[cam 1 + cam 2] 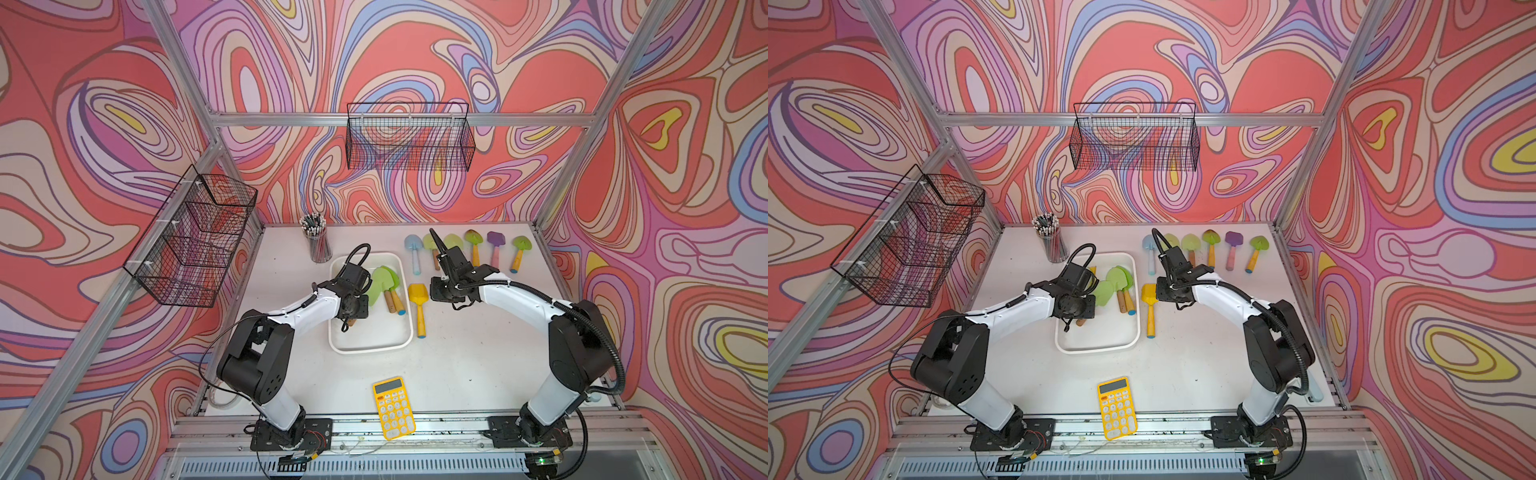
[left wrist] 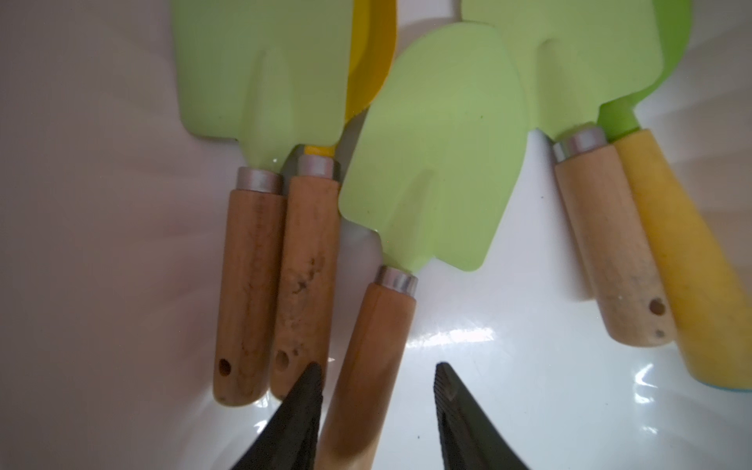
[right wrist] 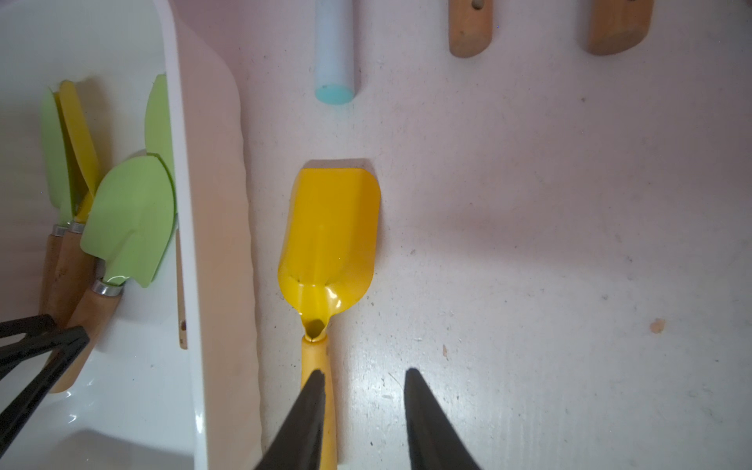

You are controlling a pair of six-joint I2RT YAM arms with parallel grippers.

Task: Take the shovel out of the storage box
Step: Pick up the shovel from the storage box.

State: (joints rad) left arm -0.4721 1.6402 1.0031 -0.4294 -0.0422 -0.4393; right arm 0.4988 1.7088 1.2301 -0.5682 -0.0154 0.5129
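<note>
White tabletop [image 1: 457, 365], yellow calculator [image 1: 394, 408] up front, keys too small to read, storage box [image 1: 370, 347] w/ green shovels [image 1: 381, 280] inside, left gripper [image 2: 378, 366] fingers apart astride one wooden handle, right gripper [image 3: 364, 372] fingers apart by yellow shovel [image 3: 329, 236], just beside box.

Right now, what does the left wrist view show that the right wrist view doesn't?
Left wrist only: the yellow-handled green shovel lying at the side of the pile.

Right wrist only: the yellow metal scoop lying on the white table outside the box, a pale blue handle end, and the open right hand.

Both: the white plastic storage box, the light green wooden-handled shovel in it, and the open left hand at that shovel's handle.
</note>
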